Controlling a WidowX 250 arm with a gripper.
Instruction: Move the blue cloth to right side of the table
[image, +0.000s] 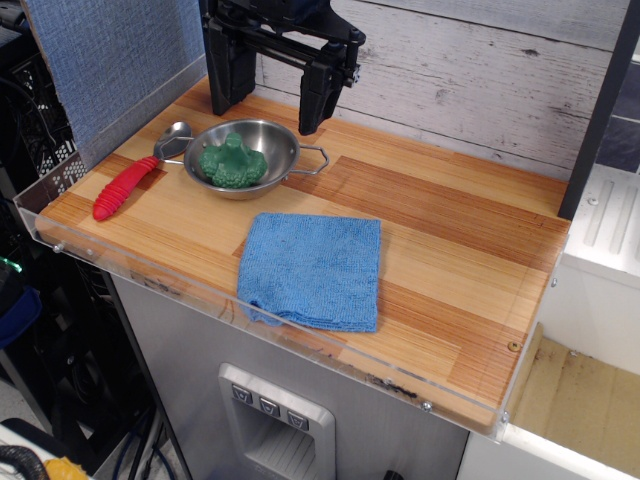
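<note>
**Cloth lies forward of my fingers, near the front rim**

Whitewashed plank wall behind, a grey-blue fabric panel (115, 60) at the far left corner, and beneath me the striped wooden tabletop (470, 230) with its clear acrylic rim. My fingers (272, 90) hang at the back of the tabletop, spread apart with nothing between them, just above and behind the steel bowl (245, 155).

The blue cloth (312, 270) is what I am after. It lies flat, folded roughly square, at about the middle of the tabletop's width and close to the front rim, its near edge almost touching the acrylic. From my fingers it sits toward the camera and slightly to the picture's right, with the bowl between us. It has no real long axis, so I judge any edge serves equally for a pinch; the back edge faces me most directly.

The bowl holds a green, broccoli-like piece (232, 163), and a spoon with a red handle (125, 187) lies just to its left, bowl-end touching or nearly touching the steel rim. Both are apart from the cloth, though the bowl is near its back edge.

As I judge it, the task has not begun: the cloth stands mid-table, and the bare stretch of wood to the picture's right is where it should go. My coming move must pass over the bowl and its wire handle (312, 158) before descending, or I risk knocking it.
</note>
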